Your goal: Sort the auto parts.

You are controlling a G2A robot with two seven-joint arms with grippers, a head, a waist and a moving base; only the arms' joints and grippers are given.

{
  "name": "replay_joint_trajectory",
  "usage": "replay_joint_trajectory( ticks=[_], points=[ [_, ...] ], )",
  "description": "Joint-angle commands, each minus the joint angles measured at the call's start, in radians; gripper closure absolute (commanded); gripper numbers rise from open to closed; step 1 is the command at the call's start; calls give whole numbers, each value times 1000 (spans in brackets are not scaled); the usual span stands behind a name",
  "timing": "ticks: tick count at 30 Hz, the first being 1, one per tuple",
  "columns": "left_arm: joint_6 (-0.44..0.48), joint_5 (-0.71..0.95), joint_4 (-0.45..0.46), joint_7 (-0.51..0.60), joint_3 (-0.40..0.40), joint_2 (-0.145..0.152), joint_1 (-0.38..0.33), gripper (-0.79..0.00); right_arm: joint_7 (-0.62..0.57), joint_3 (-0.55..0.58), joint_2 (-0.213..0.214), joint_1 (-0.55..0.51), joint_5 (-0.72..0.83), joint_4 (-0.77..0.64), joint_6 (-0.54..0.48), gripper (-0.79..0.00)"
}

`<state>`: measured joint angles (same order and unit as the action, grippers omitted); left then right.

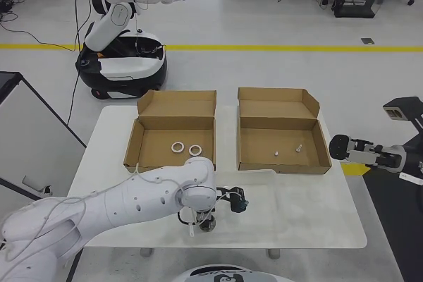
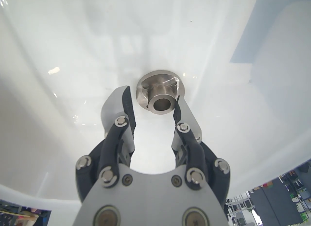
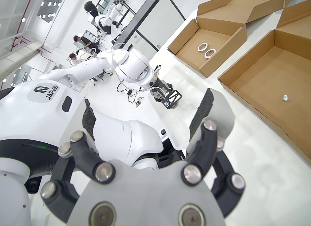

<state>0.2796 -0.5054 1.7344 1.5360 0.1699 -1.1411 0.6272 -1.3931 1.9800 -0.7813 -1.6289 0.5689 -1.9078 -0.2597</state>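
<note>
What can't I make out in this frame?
- Left wrist view: whether the open left gripper touches the flanged metal part is unclear.
- Top view: that part is largely hidden beneath the left arm's wrist.
- Top view: two small metal pieces in the right box are too small to identify.

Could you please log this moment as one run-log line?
left gripper open, fingers astride flange on table | right gripper open | rings in left box | small parts in right box
</note>
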Motion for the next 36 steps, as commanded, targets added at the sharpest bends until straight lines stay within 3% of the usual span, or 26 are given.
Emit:
replay_joint_trajectory(
  ticks=[1,8,12,19,25,28,36],
  points=[
    [1,-1,-4,0,0,-3,1,-342,0,0,0,0,0,0,0,-785],
    [1,-4,-14,-6,5,-12,1,-172,0,0,0,0,0,0,0,-785],
    [5,-13,-20,-22,12,-21,-2,-145,0,0,0,0,0,0,0,-785],
    [30,-5,-39,-73,24,-42,-3,-166,0,0,0,0,0,0,0,-785],
    [42,4,-50,-83,38,-47,-1,-283,0,0,0,0,0,0,0,-785],
    [46,6,-54,-83,42,-49,2,-305,0,0,0,0,0,0,0,-785],
    [53,-3,-60,-89,51,-52,9,-302,0,0,0,0,0,0,0,-785]
  ],
)
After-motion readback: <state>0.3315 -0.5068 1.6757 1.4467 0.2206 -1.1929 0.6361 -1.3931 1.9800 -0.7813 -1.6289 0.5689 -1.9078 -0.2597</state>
